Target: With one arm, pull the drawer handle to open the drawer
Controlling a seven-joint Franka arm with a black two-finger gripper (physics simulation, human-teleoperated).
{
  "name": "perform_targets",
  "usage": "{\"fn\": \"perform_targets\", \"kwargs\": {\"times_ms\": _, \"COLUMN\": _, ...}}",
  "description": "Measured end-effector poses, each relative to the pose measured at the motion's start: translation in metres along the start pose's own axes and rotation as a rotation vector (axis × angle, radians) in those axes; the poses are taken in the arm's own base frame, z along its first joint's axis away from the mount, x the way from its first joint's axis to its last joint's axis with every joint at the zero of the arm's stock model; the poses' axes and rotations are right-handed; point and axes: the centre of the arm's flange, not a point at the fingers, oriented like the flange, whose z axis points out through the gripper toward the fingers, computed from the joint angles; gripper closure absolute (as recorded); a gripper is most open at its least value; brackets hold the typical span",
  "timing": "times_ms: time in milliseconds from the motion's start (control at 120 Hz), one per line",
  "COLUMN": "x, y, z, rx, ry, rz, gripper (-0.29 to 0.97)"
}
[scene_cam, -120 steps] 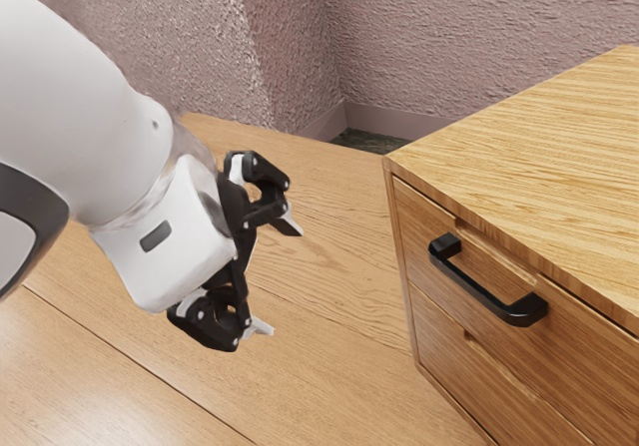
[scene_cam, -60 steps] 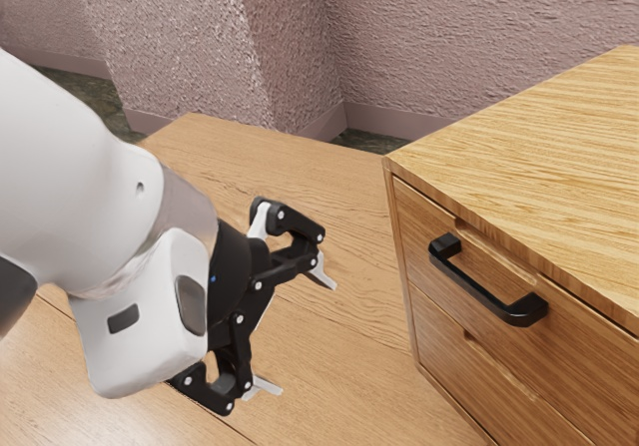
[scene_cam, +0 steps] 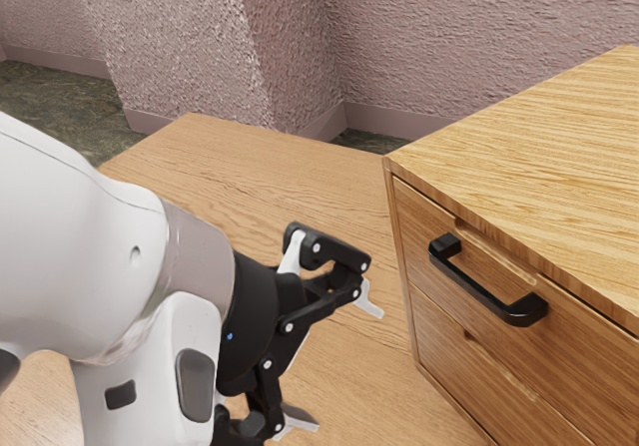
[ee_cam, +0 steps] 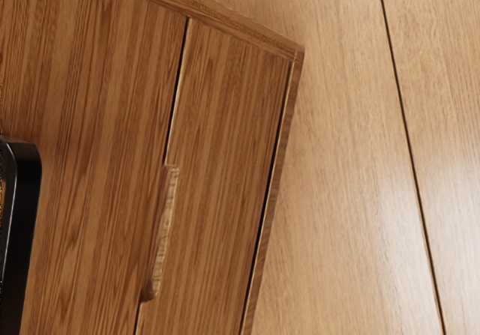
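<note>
Arm (scene_cam: 100, 296): it is coming in from the exterior view's left, well apart from the drawer handle and lower than it.

Claw (scene_cam: 334, 366): its fingers are standing wide apart and gripping nothing. It is hanging to the left of the drawer handle and a little below it, with its opening facing the cabinet. By my reading it is being kept spread so the bar can pass between the fingers.

Counter (scene_cam: 250, 177): pale planks are running under the claw and up to the foot of the cabinet, below the handle.

Drawer handle (scene_cam: 486, 278): a black bar is sitting on two short posts on the top drawer. Its long axis is lying level along the drawer face, which in the exterior view is slanting from upper left down to lower right. It is standing proud of the wood, toward the arm's side. In the wrist view its black end (ee_cam: 15, 230) is showing against the wood grain.

Top drawer (scene_cam: 419, 226): its face is sitting flush with the cabinet (scene_cam: 539, 157), so I am judging it closed. The pull will likely need to run straight out, square to the bar.

Lower drawer (scene_cam: 469, 366): it is lying directly beneath the handle, also flush.
</note>
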Motion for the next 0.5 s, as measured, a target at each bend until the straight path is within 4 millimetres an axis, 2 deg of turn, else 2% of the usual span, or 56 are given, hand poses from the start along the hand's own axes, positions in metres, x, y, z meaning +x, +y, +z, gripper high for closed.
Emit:
{"fn": "perform_targets", "kwargs": {"times_ms": 167, "x": 0.0, "y": -0.002, "z": 0.001, "rx": 0.008, "ry": 0.006, "rz": -0.01, "gripper": 0.0}}
{"fn": "perform_targets", "kwargs": {"times_ms": 242, "x": -0.02, "y": -0.012, "z": 0.0, "rx": 0.014, "ry": 0.013, "rz": -0.057, "gripper": 0.0}}
{"fn": "perform_targets", "kwargs": {"times_ms": 300, "x": -0.027, "y": -0.019, "z": 0.003, "rx": 0.016, "ry": 0.019, "rz": -0.075, "gripper": 0.0}}
{"fn": "perform_targets", "kwargs": {"times_ms": 500, "x": -0.011, "y": -0.032, "z": 0.034, "rx": -0.017, "ry": 0.026, "rz": -0.06, "gripper": 0.0}}
